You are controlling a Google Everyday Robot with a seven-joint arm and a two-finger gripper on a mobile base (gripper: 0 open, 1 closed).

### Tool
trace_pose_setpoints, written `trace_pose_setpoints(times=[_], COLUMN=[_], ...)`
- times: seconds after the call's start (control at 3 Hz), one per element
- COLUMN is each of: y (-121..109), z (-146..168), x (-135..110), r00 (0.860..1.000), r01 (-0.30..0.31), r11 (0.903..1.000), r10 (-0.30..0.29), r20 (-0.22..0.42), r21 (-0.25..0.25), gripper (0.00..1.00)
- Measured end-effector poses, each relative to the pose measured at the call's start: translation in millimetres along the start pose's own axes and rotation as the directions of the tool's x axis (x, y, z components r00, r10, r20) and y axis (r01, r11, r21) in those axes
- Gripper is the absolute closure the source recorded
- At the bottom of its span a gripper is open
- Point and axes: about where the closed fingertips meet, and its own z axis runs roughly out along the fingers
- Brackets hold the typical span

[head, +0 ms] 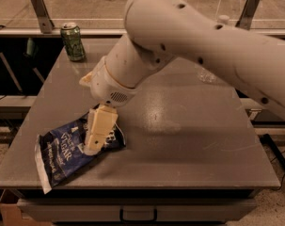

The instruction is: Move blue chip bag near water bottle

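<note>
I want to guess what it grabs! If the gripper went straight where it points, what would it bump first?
Most likely the blue chip bag. The gripper points down over the bag's right end. It may be touching it; depth is unclear.

arm angled down, end effector (94,144) low left
</note>
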Motion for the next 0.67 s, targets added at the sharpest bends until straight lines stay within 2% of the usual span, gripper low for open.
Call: trace_pose_setpoints(times=[0.67], y=[-6], z=[58], x=[-13], r00=[0.994], r01=[-0.009], r11=[0.9983], r10=[0.015], r20=[0.112], r21=[-0.057], gripper=[0.00])
